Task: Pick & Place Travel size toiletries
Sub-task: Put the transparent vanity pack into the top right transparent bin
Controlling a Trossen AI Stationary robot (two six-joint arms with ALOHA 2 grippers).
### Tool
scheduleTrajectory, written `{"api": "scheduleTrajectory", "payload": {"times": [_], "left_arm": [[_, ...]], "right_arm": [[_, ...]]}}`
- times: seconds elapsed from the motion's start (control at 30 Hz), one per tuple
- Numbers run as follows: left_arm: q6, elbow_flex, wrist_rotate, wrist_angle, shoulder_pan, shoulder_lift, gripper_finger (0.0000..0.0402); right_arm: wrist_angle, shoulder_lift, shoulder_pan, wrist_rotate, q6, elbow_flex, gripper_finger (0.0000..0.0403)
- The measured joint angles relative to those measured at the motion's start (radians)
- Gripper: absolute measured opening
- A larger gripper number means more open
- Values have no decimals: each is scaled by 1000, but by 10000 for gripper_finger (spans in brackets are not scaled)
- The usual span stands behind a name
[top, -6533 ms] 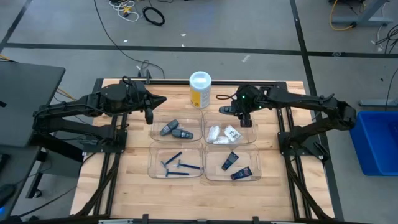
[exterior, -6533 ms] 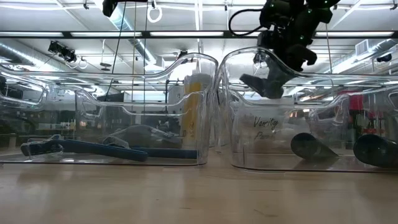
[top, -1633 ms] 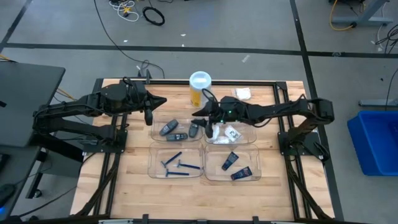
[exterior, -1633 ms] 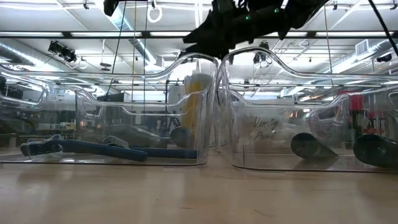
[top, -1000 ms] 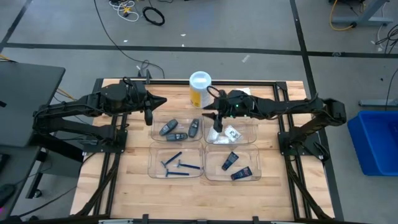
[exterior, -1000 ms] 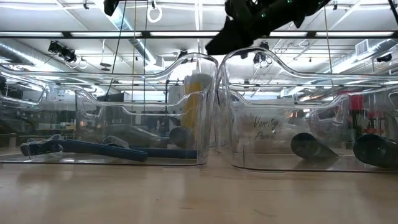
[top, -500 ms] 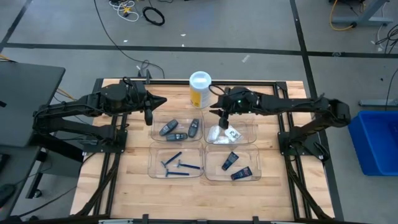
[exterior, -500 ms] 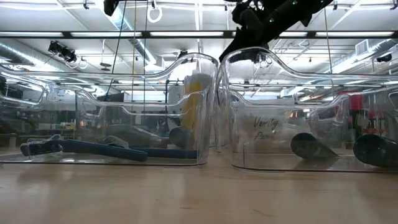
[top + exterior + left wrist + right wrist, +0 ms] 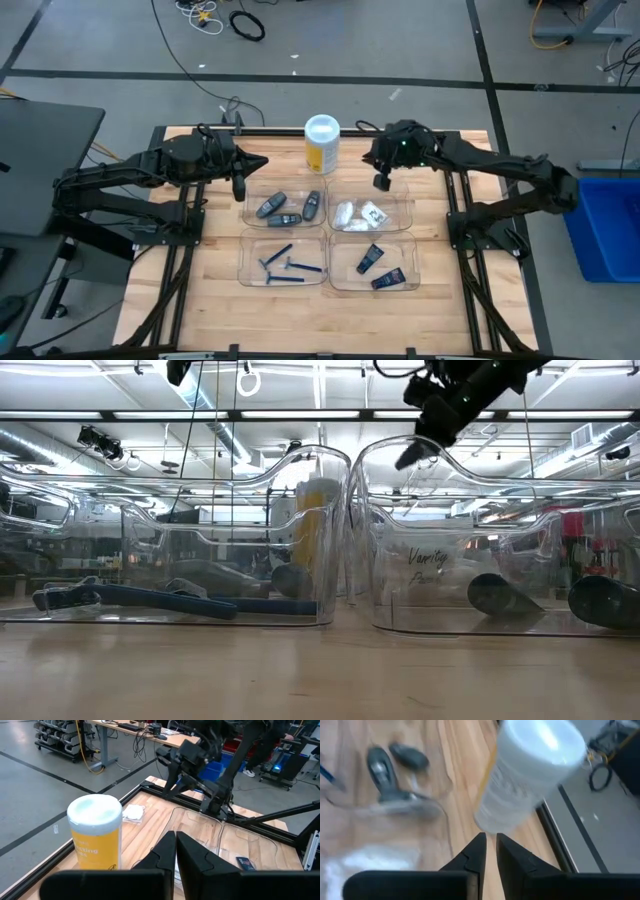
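Starting at the front edge of the wooden table, two clear trays sit side by side: thin blue razors lie in the left one and dark blue flat tubes in the right one. Behind them sit two more trays, one holding three grey oval sticks, the other holding white crinkly packets.

The right gripper hangs in the air over the far rim of the packet tray. Its fingers are almost pressed together and carry nothing. The left gripper waits beside the far left corner of the stick tray, its fingers pressed together and empty.

The work looks to be between picks (nothing is in transit). One more white packet lies loose on the bare wood behind the trays, as the left wrist view shows. Fetching it seems the likely next move. That would call for spreading the right fingers, then coming down on the thin crinkly wrapper and pinching it off the flat wood.

A tall yellow canister with a white lid stands just beside that spot and could be knocked over. The packet tray's raised wall must be cleared on the way back.
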Motion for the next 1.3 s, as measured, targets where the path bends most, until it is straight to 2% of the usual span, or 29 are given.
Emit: {"api": "scheduleTrajectory", "payload": {"times": [0.33, 0.53, 0.73, 0.97, 1.3], "left_arm": [[0, 0, 0, 0, 0, 0, 22], [0, 0, 0, 0, 0, 0, 22], [0, 0, 0, 0, 0, 0, 22], [0, 0, -8, 0, 0, 0, 22], [0, 0, -8, -1, 0, 0, 22]], "right_arm": [[-176, -4, -168, 2, -135, 0, 48], [-175, -4, -235, 61, -265, -19, 47], [-151, -3, -250, 81, -391, -71, 53], [-93, -2, -250, 97, -436, -128, 89], [-56, 84, -281, 116, -427, -129, 156]]}}
